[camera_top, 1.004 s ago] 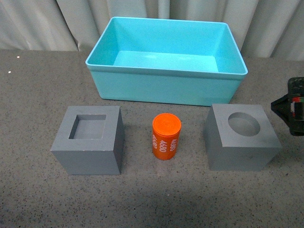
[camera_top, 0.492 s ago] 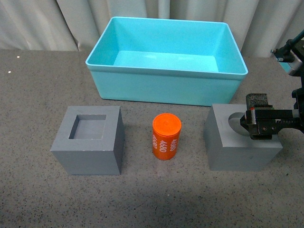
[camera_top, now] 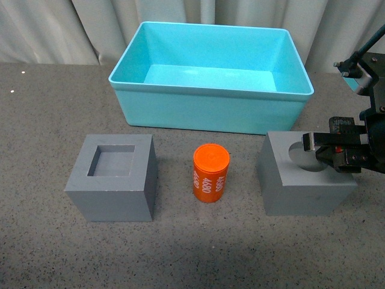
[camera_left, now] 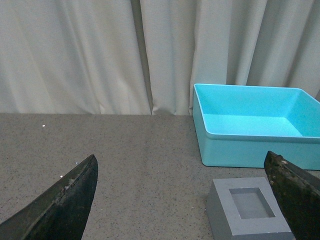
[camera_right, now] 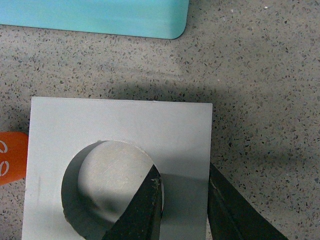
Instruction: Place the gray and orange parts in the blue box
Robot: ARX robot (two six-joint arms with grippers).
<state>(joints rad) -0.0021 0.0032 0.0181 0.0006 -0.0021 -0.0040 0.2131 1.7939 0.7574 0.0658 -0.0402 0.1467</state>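
The gray cube with the round recess stands on the table at the right. My right gripper is shut on its right wall, one finger inside the recess and the other on the outer face. Seen from the right wrist, the cube fills the lower left. The orange cylinder with white digits stands upright in the middle. At the left sits the gray cube with the square recess, also in the left wrist view. The blue box stands behind them. My left gripper is open, holding nothing.
Pale curtains hang behind the speckled gray table. In the right wrist view a corner of the blue box lies just beyond the held cube, and an edge of the orange cylinder shows beside it.
My right gripper came in from the right edge, settled over the round-recess cube, and closed on its right wall. The cubes, cylinder and box have not moved.
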